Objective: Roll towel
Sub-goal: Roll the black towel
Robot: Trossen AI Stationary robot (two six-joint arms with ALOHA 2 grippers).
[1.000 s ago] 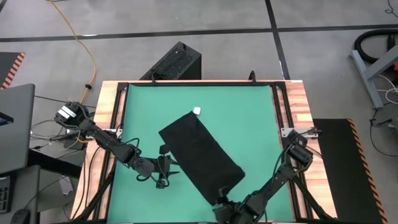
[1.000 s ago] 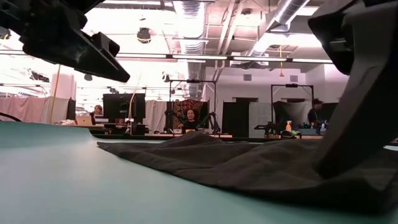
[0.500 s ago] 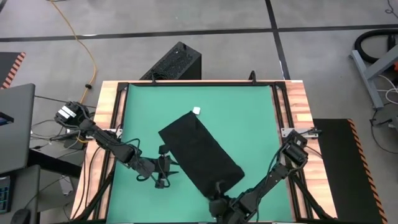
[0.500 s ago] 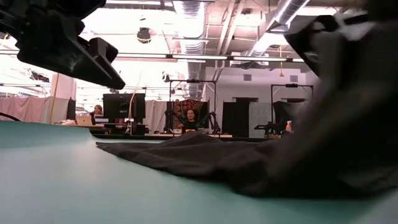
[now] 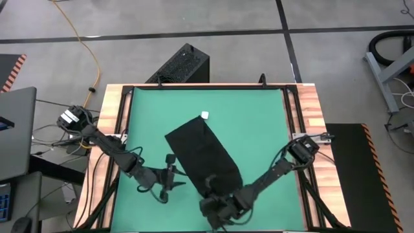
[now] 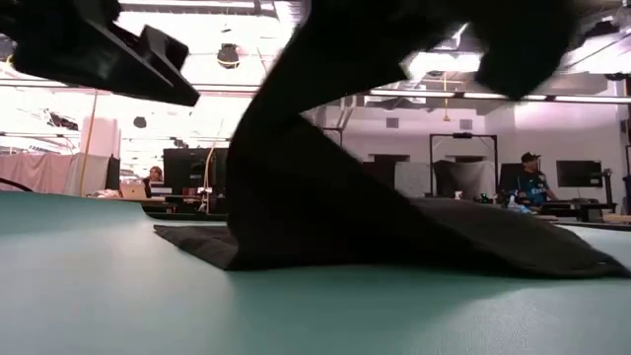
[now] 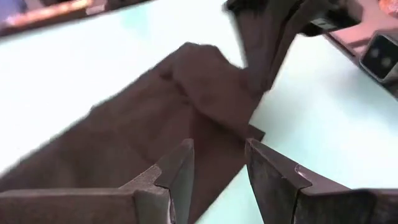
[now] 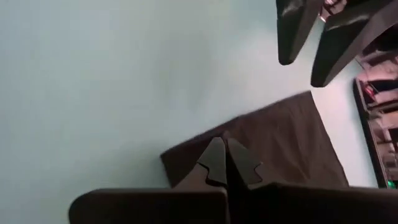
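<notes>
Your right gripper (image 5: pixel 210 188) is clamped on the towel (image 5: pixel 202 154), lifting its near corner off the mat (image 5: pixel 259 123); the pinch itself is hidden. Left gripper (image 5: pixel 173 178) waits beside, fingers apart.

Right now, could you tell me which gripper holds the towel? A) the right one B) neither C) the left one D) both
A: the right gripper is shut on the towel, lifting its near corner, while the left gripper hovers open beside it.

The towel (image 5: pixel 202 154) lies on the mat (image 5: pixel 259 116), left gripper (image 5: pixel 169 183) beside it.
</notes>
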